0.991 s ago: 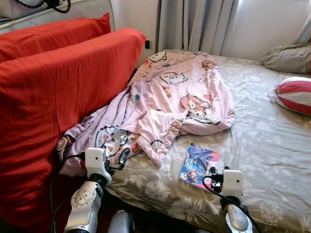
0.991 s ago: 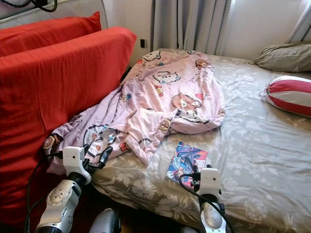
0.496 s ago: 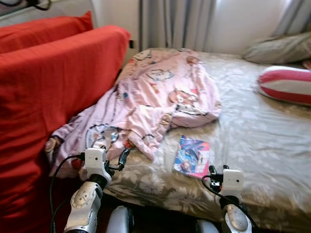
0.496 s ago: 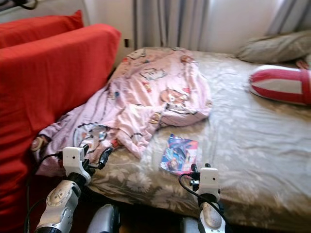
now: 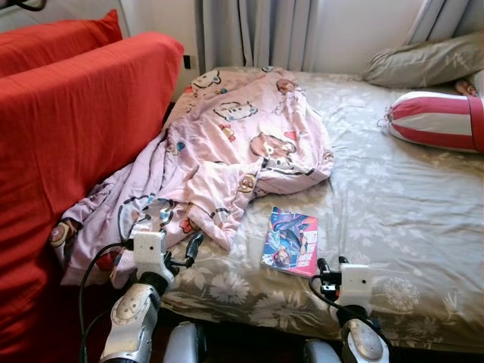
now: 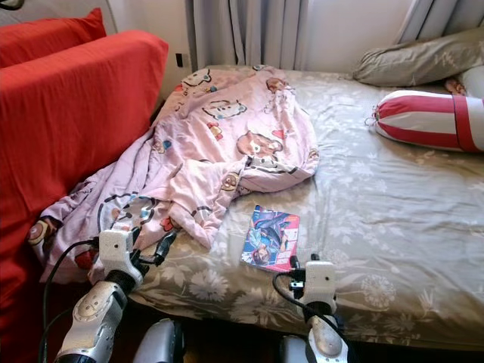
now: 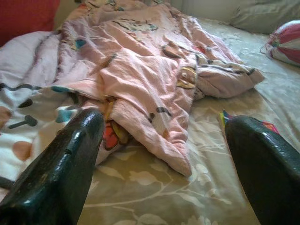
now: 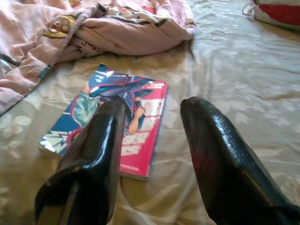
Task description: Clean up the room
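Pink blanket (image 5: 234, 144) x1, book (image 5: 291, 241) x1, bed (image 5: 408, 219), both end effectors (image 7: 164, 154) (image 8: 154, 140) apart.

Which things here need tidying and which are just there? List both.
To tidy:
- book, flat on the bed by the right gripper
- blanket, crumpled and spilling over the bed's edge, in front of the left gripper

Just there:
- striped bolster
- pillow
- bed
- red cushions
- curtains
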`<state>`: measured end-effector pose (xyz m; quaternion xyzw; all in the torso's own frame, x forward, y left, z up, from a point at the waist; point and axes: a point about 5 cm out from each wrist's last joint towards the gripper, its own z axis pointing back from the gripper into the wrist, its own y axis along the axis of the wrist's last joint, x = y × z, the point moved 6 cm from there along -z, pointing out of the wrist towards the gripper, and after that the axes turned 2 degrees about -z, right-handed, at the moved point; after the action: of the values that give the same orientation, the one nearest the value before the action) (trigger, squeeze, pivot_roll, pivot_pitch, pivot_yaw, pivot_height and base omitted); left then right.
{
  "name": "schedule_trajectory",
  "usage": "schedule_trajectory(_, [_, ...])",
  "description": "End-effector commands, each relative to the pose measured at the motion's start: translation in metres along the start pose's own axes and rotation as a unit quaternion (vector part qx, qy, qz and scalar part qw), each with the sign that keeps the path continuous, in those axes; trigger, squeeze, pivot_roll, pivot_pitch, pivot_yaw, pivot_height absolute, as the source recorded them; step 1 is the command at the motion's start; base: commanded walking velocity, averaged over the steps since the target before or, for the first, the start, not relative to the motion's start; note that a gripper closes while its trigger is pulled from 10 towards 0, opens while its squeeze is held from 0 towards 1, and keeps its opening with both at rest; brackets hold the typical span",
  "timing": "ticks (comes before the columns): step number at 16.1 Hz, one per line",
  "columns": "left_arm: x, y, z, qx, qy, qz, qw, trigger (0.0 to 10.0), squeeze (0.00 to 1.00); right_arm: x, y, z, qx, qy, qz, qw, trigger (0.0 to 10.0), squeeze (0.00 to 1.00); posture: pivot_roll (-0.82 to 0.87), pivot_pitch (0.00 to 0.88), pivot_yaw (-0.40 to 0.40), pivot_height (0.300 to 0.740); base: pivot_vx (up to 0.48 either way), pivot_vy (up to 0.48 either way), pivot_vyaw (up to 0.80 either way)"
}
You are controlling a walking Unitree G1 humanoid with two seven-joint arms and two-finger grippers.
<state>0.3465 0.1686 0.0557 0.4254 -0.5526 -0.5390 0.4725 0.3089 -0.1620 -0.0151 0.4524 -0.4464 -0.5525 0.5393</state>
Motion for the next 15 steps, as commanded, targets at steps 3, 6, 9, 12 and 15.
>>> schedule_trajectory(3, [0.0, 0.002, 0.0, 0.0, -0.006, -0.007, 1.0, 10.0, 0.0, -0.008, 0.001, 0.0, 0.004, 0.013, -0.007, 1.0, 10.0, 0.0, -0.01, 0.021, -0.006, 0.601, 0.287, 0.0, 0.19])
schedule_trajectory(6, [0.001, 0.002, 0.0, -0.001, -0.008, -0.007, 1.0, 10.0, 0.0, -0.006, -0.001, 0.0, 0.0, 0.013, -0.003, 1.0, 10.0, 0.0, -0.01, 0.024, -0.004, 0.601, 0.289, 0.0, 0.0])
schedule_trajectory(9, [0.003, 0.001, 0.0, -0.003, -0.011, -0.006, 1.0, 10.0, 0.0, -0.003, -0.003, 0.0, -0.007, 0.005, -0.002, 1.0, 10.0, 0.0, -0.01, 0.027, -0.003, 0.601, 0.289, 0.0, 0.0])
schedule_trajectory(12, [0.004, 0.002, 0.0, -0.002, -0.013, -0.005, 1.0, 10.0, 0.0, -0.007, -0.003, -0.002, -0.01, 0.014, 0.001, 1.0, 10.0, 0.0, -0.01, 0.035, 0.001, 0.601, 0.3, 0.0, 0.0])
schedule_trajectory(15, [0.003, 0.002, 0.0, -0.002, -0.012, -0.005, 1.0, 10.0, 0.0, -0.007, -0.011, -0.006, -0.04, 0.014, 0.01, 0.999, 10.0, 0.0, 0.0, 0.048, 0.003, 0.601, 0.201, 0.0, 0.0])
